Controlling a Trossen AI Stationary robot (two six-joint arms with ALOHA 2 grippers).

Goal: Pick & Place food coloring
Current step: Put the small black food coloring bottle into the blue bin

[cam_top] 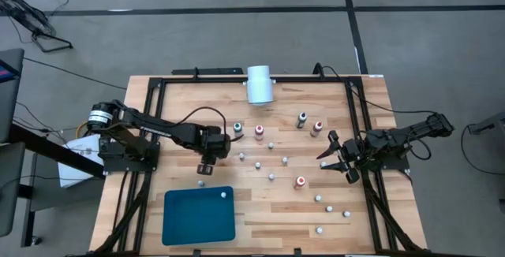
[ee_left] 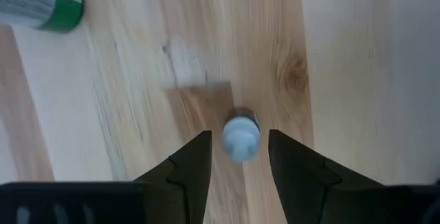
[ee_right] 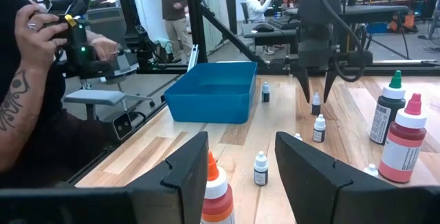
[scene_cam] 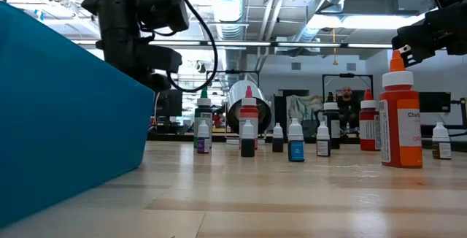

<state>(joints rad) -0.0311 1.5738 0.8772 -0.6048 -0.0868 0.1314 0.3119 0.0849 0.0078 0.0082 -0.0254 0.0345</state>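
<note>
Your left claw (cam_top: 203, 168) hangs over the desk (cam_top: 371, 91) just above the blue tray (cam_top: 199, 214), fingers spread, with one small white-capped food coloring bottle (ee_left: 240, 139) standing between them; in the left wrist view the fingers (ee_left: 189, 172) are clear of the cap on both sides, so nothing is gripped. One bottle (cam_top: 224, 195) already sits in the tray's far right corner. The other small bottles (cam_top: 271, 176) stand scattered across the middle and right of the desk, among a few taller bottles (cam_top: 301, 182). Your right claw (cam_top: 335, 155) waits open at the right edge of the desk, holding nothing. A white cylinder (cam_top: 259, 83) lies at the far edge.
</note>
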